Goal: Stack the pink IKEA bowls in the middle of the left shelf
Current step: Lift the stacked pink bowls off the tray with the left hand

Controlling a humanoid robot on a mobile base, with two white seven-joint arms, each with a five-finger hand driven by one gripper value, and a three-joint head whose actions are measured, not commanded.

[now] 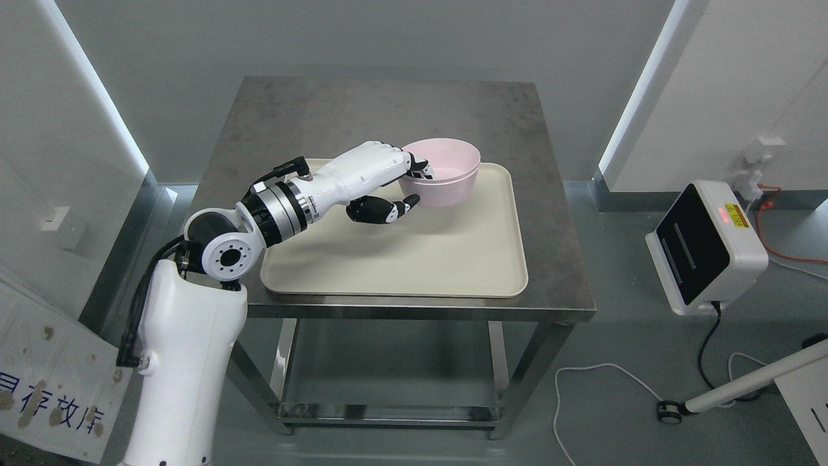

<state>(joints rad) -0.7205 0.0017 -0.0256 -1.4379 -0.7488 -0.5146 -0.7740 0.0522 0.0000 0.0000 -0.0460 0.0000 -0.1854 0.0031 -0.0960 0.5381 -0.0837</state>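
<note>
Two pink bowls are held upright in the air over the back of a cream tray point(414, 259) on a steel table. My left hand point(414, 184) grips the bowls' left rim: the fingers point(419, 167) reach over the rim into the bowls and the thumb point(396, 208) presses the outer wall from below. The two bowls are nested, one rim just above the other. The right arm is out of the picture.
The steel table point(550, 194) has a lower shelf between its legs. A white device with a black screen point(705, 249) stands on the floor to the right, with cables point(601, 388) trailing. White wall panels flank the table on both sides.
</note>
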